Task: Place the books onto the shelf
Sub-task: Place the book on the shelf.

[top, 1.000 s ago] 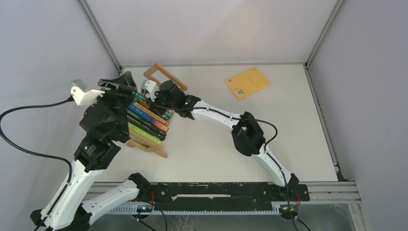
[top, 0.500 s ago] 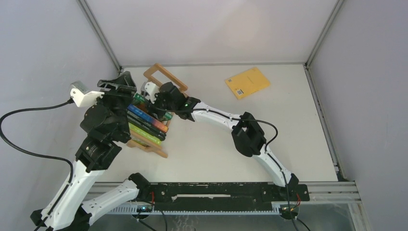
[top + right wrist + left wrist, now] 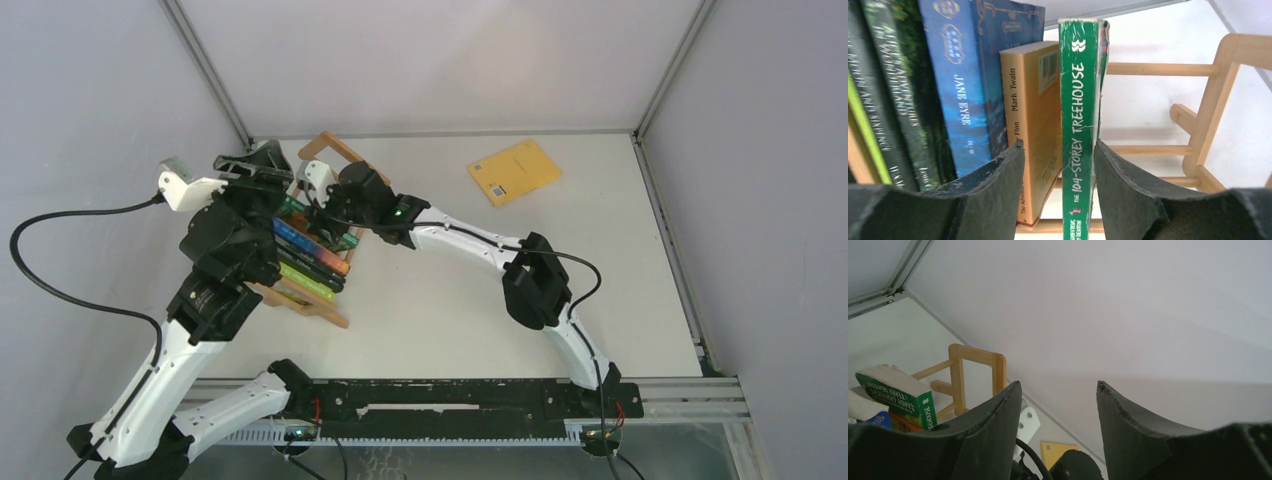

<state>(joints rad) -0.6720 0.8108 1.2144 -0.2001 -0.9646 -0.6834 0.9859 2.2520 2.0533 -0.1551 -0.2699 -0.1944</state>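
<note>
Top view, read left to right.

(a) The left gripper (image 3: 1058,387) is held near the left side of the shelf (image 3: 330,152). Its jaws are apart with nothing between them. Its wrist view looks past the shelf's far frame end (image 3: 973,356) to the back wall (image 3: 1123,300).

(b) The shelf is a light-wood rack standing slantwise at the left rear of the table (image 3: 450,300).

(c) The books (image 3: 305,252) form a row on the shelf, with their spines toward the right arm. In the right wrist view the order, left to right, is a lime-green edge (image 3: 858,130), two dark spines (image 3: 898,100), the blue book (image 3: 963,75), the tan book (image 3: 1033,120) and the green book (image 3: 1078,125). Slats (image 3: 1158,69) show beyond the green book.

(d) The right gripper (image 3: 1058,146) has its jaws parted, straddling the green book's spine. On one side there is a gap. On the other, a finger (image 3: 1133,195) sits at the spine's edge, and contact cannot be told.

(e) The yellow book (image 3: 514,171) lies flat on the table at right rear, well apart from the shelf.
</note>
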